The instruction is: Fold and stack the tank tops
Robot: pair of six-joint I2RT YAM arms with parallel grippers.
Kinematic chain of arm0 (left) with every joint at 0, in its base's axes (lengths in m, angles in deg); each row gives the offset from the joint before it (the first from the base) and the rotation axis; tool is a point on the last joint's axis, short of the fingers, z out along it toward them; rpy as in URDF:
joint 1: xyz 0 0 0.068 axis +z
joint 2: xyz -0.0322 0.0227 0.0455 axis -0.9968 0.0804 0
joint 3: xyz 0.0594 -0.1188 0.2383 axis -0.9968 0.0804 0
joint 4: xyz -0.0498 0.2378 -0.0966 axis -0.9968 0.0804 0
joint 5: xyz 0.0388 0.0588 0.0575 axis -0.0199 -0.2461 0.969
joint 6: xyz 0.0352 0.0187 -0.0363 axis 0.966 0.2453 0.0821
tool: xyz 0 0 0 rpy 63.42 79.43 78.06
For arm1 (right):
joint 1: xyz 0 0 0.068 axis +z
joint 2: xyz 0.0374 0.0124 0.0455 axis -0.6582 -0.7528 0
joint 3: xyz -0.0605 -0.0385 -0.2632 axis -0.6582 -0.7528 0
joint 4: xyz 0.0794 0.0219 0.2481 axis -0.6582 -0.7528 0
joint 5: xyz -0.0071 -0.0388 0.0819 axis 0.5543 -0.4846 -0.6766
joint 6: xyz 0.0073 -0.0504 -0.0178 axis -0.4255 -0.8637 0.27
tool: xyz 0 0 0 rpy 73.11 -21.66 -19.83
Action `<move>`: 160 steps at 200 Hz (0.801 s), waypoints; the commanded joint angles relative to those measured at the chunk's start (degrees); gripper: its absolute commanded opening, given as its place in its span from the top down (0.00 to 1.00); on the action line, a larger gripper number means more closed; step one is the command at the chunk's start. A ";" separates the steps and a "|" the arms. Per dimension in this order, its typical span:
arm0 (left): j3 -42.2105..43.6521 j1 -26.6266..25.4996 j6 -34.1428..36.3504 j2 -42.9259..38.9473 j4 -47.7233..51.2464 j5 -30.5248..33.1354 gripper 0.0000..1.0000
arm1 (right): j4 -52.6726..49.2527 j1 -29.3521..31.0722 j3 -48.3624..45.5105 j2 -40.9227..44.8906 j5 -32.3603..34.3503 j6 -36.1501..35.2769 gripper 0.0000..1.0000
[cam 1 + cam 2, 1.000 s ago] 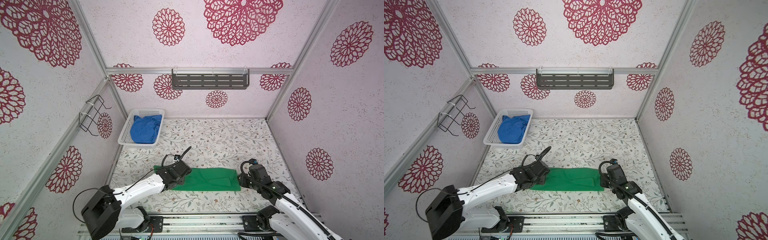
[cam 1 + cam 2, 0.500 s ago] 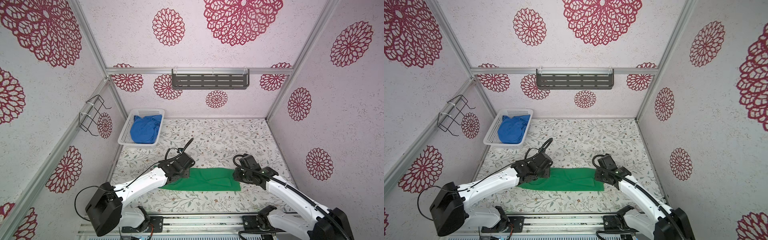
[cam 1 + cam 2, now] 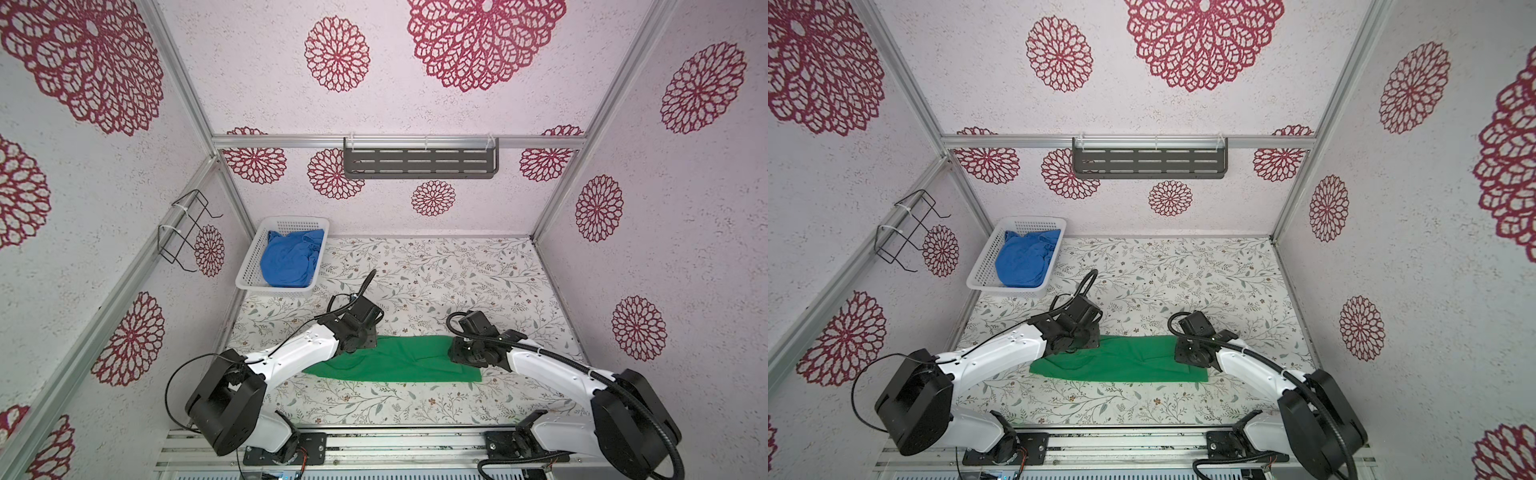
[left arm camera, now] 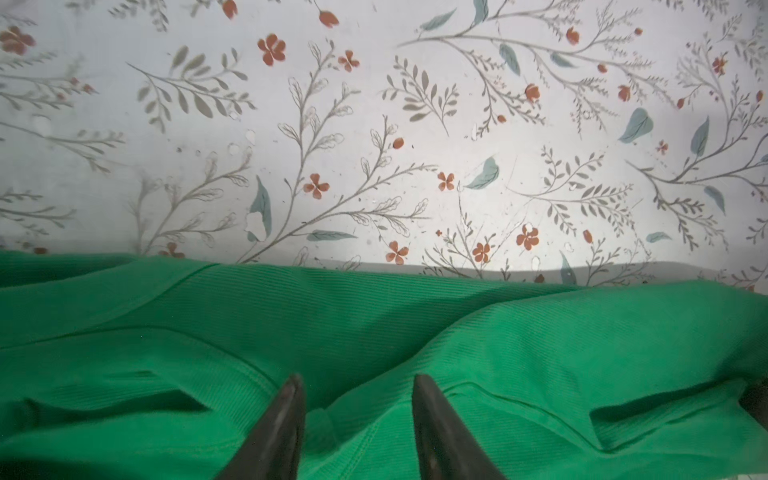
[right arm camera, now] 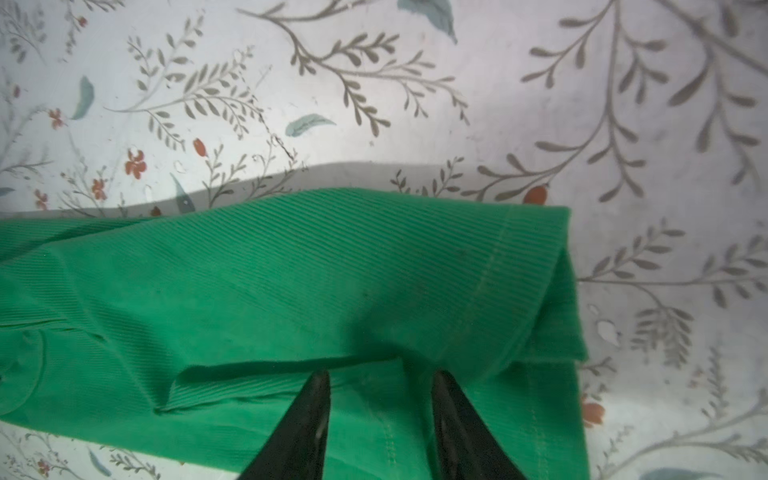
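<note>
The green tank top (image 3: 399,359) (image 3: 1125,359) lies as a long folded strip across the near part of the floral table. My left gripper (image 3: 365,341) is over its far-left edge. In the left wrist view it (image 4: 355,380) is open, tips just above the wrinkled green fabric (image 4: 540,332) with a small fold between them. My right gripper (image 3: 460,358) is over the strip's right end. In the right wrist view it (image 5: 380,376) is open on the cloth (image 5: 291,270), close to a raised fold and the hemmed end. The blue tank top (image 3: 289,259) (image 3: 1023,259) lies crumpled in the basket.
The white perforated basket (image 3: 250,262) (image 3: 983,266) stands at the far left corner of the table. A grey slotted shelf (image 3: 419,162) hangs on the back wall and a black wire rack (image 3: 187,230) on the left wall. The arms' base rail (image 3: 374,440) runs along the front edge.
The left gripper has moved a little farther back along the green top's far edge. The right gripper has moved leftward onto its right end. The cloth keeps nearly the same outline.
</note>
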 commanded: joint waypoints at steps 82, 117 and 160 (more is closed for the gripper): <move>12.22 -3.51 -4.87 -9.69 7.44 -0.23 0.56 | -12.99 2.61 -7.55 16.16 2.70 6.11 1.00; 8.26 -2.89 -3.33 -9.93 8.37 -0.92 0.55 | -16.11 2.54 -4.16 19.76 4.02 4.52 1.00; 6.54 -2.64 -2.38 -5.03 6.43 -2.26 0.55 | -26.18 2.50 5.45 18.47 7.61 -2.32 1.00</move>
